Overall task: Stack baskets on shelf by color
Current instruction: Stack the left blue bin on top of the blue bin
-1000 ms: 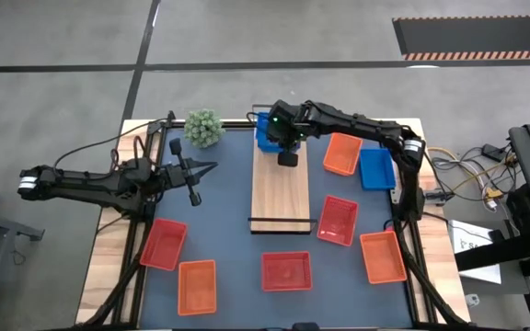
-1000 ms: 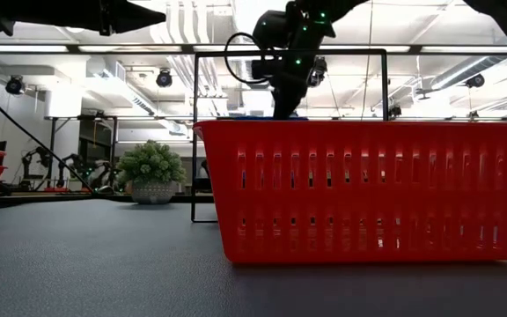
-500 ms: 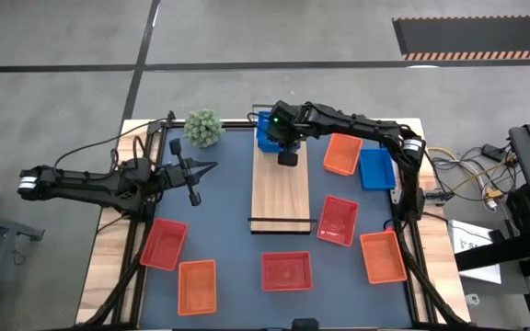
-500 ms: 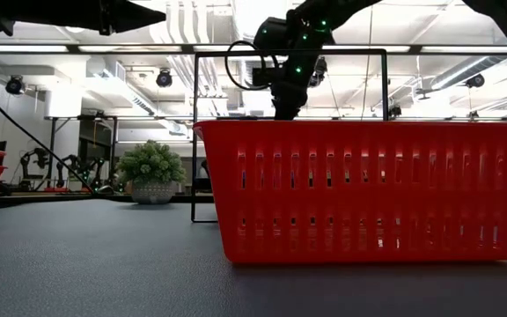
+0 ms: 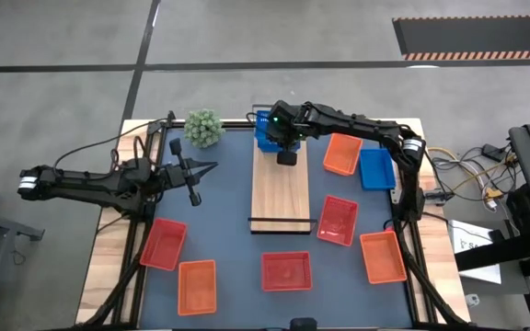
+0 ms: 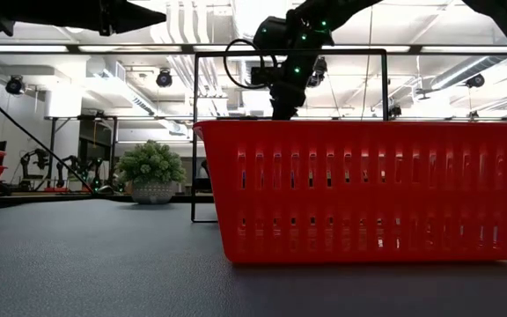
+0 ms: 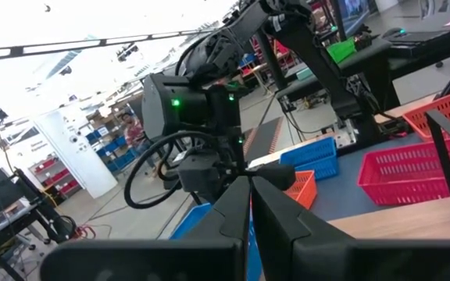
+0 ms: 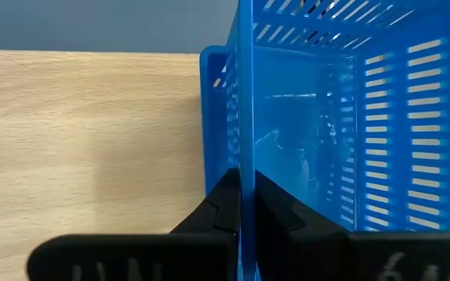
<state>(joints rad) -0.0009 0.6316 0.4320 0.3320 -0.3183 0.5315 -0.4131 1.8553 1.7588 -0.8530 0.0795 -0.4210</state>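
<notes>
A blue basket point(image 5: 267, 138) is at the far end of the light-wood shelf point(image 5: 281, 193). My right gripper point(image 5: 286, 157) is shut on that basket, reaching in from the table's right. My left gripper point(image 5: 213, 166) is shut on nothing and hovers above the dark-blue mat, left of the shelf. Loose baskets lie on the mat: orange point(image 5: 342, 154), blue point(image 5: 376, 169) and red point(image 5: 338, 221) to the shelf's right. Along the near side lie orange point(image 5: 382, 256), red point(image 5: 286, 271), orange point(image 5: 197, 287) and red point(image 5: 163, 244). My right gripper pinches the top edge of one perforated wall point(image 8: 244, 148) of the blue basket, one finger point(image 8: 276, 215) inside it and the other point(image 8: 221, 207) outside. The fingers slant down from the table's right. The basket's open side faces up over the plank's far end; whether it rests there, I cannot tell.
A fuzzy green plant ball point(image 5: 204, 128) stands at the far left of the mat. A thin black wire rail point(image 5: 282, 221) crosses the shelf's near end. The plank's middle point(image 5: 281, 198) is bare. In the low view a red basket point(image 6: 368, 189) fills the foreground.
</notes>
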